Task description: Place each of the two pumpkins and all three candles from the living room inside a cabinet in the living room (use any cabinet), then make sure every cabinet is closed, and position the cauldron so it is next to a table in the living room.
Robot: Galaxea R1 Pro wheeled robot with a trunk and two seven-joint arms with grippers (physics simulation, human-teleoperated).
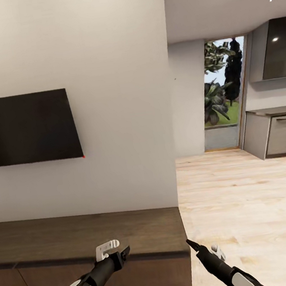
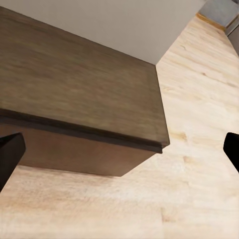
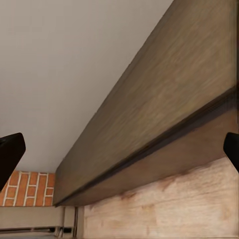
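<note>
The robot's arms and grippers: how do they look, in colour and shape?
Both arms are black tubes with white shell panels near the forearms. The left gripper and right gripper end in black, pointed fingers. A pale grey bracket sits behind each gripper. No cables or markings are visible.

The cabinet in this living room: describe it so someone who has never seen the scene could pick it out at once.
Find the black TV on the plain white wall; directly beneath it, on the light wood floor, runs the cabinet, a long low dark-brown wood unit. Its fronts are flat, handle-less and shut, unlike the taller grey kitchen cabinets with bar handles in the room at far right.
</note>
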